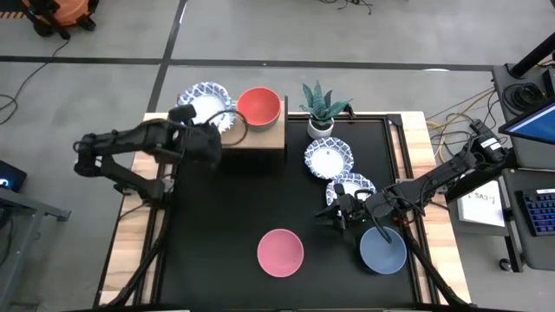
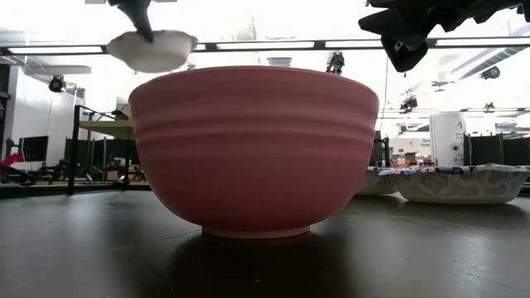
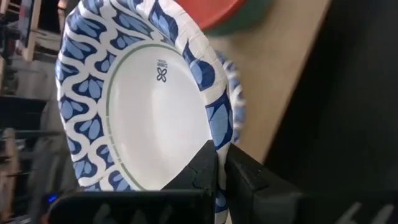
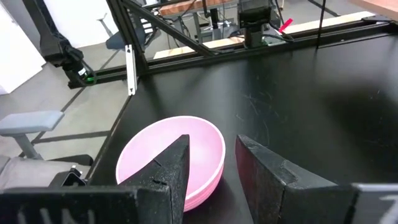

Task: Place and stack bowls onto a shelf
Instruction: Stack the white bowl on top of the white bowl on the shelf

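Note:
The light-wood shelf (image 1: 260,137) stands at the table's far left. On its right half sits a red bowl (image 1: 258,106), which the left wrist view shows resting in a green one (image 3: 258,14). My left gripper (image 1: 217,126) is shut on a white bowl with a blue patterned rim (image 1: 206,102), held up over the shelf's left end. Two more patterned bowls (image 1: 329,157) (image 1: 349,189) lie on the table's right side. Near the front edge stand a pink bowl (image 1: 280,252) and a grey-blue bowl (image 1: 382,250). My right gripper (image 1: 334,214) hovers open between them, pointing toward the pink bowl (image 4: 155,146). My left gripper pinches the patterned bowl's rim (image 3: 219,142) on its near side, one finger on the inner face and one on the outside. The fingers slant down from the table's left and near side. The bowl (image 2: 153,50) is lifted clear, mouth up and roughly level.
A small potted plant (image 1: 321,108) stands just right of the shelf at the far edge. The black tabletop (image 1: 225,208) lies bare between the shelf and the pink bowl. Behind the held bowl, another blue patterned rim (image 3: 235,109) shows over the shelf board.

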